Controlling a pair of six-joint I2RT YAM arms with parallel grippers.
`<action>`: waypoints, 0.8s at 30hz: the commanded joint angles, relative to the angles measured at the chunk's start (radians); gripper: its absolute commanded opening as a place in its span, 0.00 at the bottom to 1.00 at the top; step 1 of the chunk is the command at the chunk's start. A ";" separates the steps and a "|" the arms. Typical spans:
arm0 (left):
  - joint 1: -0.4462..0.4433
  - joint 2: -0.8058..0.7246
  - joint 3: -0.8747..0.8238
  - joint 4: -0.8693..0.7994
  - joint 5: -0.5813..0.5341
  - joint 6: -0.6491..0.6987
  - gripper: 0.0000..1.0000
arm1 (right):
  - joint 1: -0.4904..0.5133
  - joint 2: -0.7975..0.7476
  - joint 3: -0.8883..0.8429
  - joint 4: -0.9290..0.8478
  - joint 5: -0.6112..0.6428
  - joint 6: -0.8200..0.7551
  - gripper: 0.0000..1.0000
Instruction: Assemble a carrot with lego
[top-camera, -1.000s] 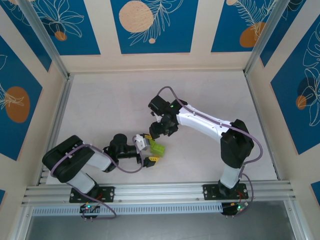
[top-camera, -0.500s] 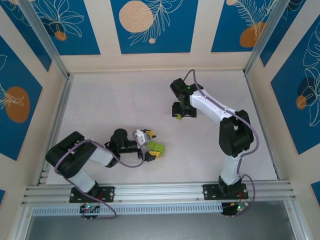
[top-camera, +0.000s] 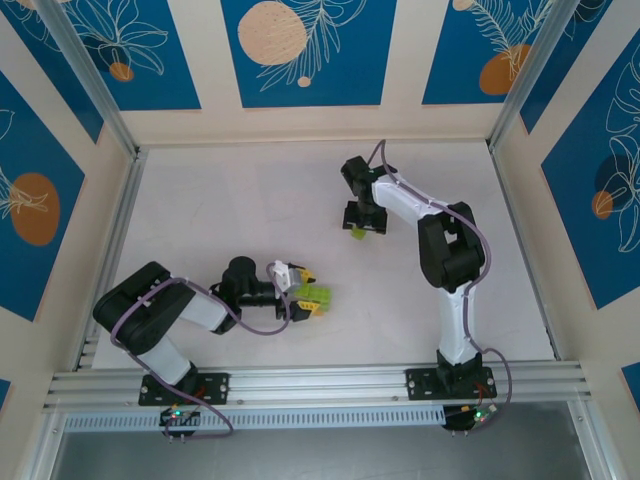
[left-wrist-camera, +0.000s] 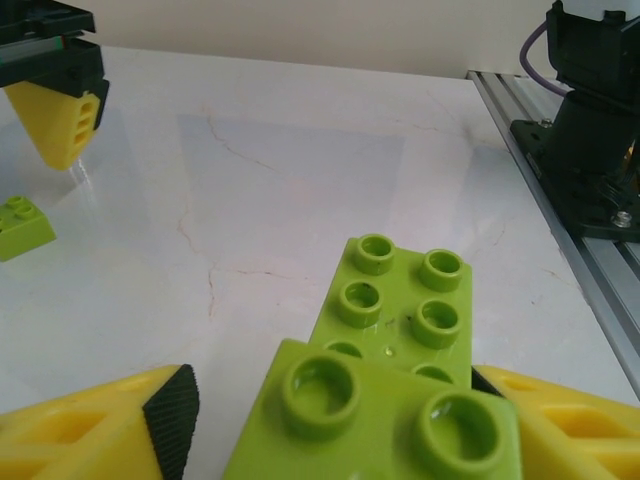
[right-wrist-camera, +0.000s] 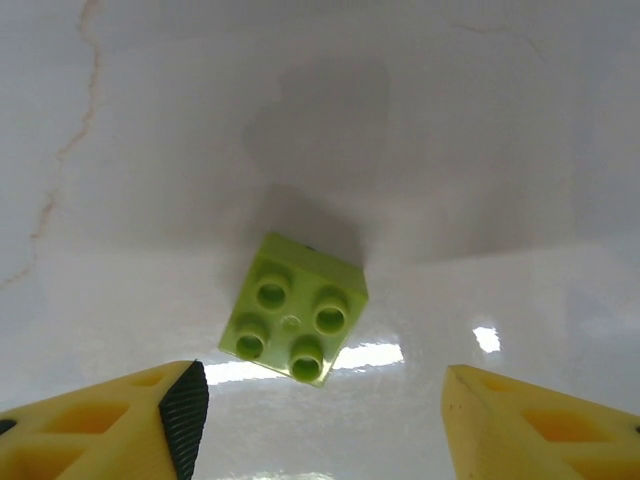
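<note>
Lime-green lego stacked in a cluster (top-camera: 318, 297) is above the white table between the fingers of my left gripper (top-camera: 306, 292). In the left wrist view the cluster (left-wrist-camera: 400, 300) has a two-stud brick on top of a longer one. The right finger touches it, while a gap remains at the left pad (left-wrist-camera: 172, 420). My right gripper (top-camera: 361, 226) hangs open at mid-table over a loose square lime-green brick (right-wrist-camera: 293, 322), which lies flat, studs up, just ahead of the fingertips (right-wrist-camera: 180, 415). No orange brick shows.
The table (top-camera: 220, 210) is a white marbled surface, walled at the back and sides. An aluminium rail (top-camera: 320, 380) runs along the near edge. From the left wrist, the right gripper's yellow finger (left-wrist-camera: 60, 120) and the loose brick (left-wrist-camera: 20, 225) appear far left.
My right arm has swung away from the cluster to the far middle of the table, above the loose brick. My left gripper's jaws have narrowed around the cluster.
</note>
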 joint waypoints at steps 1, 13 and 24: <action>0.010 0.019 0.023 -0.004 0.051 0.033 0.66 | -0.005 0.038 0.055 -0.008 -0.039 0.026 0.62; 0.008 0.013 0.024 -0.028 0.056 0.048 0.59 | -0.004 0.106 0.101 -0.025 -0.039 0.040 0.54; 0.009 0.017 0.033 -0.046 0.056 0.057 0.54 | -0.003 0.130 0.113 -0.027 -0.045 0.035 0.41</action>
